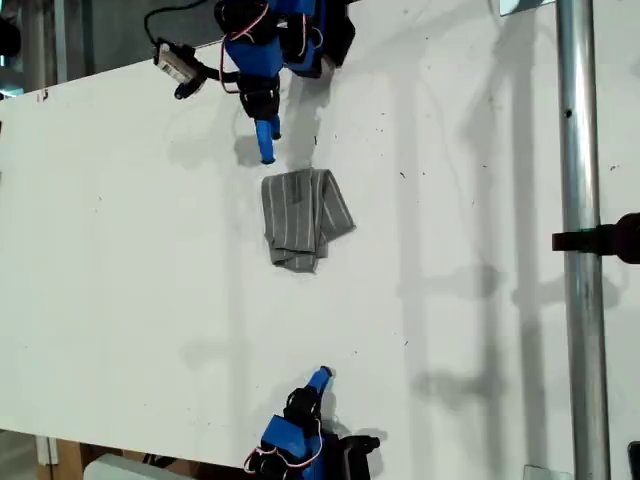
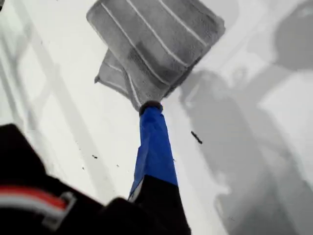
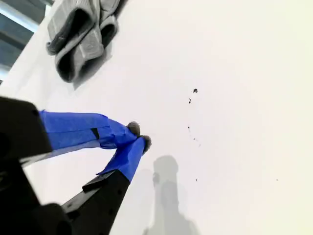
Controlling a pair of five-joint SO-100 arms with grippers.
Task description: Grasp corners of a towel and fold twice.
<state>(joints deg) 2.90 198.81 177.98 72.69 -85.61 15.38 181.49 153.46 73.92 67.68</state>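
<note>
The grey striped towel [image 1: 300, 215] lies folded into a small, slightly crumpled bundle on the white table [image 1: 120, 250], in the upper middle of the exterior view. My first gripper [image 1: 267, 150] is open with nothing in it, its blue tip just short of the towel's near edge. The first wrist view shows that tip [image 2: 150, 107] at the border of the folded towel [image 2: 156, 44]. Low in the exterior view, my second gripper [image 1: 320, 378] is well away from the towel. It is shut [image 3: 139, 137] and holds nothing, and the towel [image 3: 80, 34] shows far ahead as layered folds.
A vertical metal pole [image 1: 580, 250] with a black clamp [image 1: 605, 240] stands at the exterior view's right. A small white device on cables [image 1: 178, 65] hangs beside the first arm's base. The table's edge runs along the exterior view's top and bottom left.
</note>
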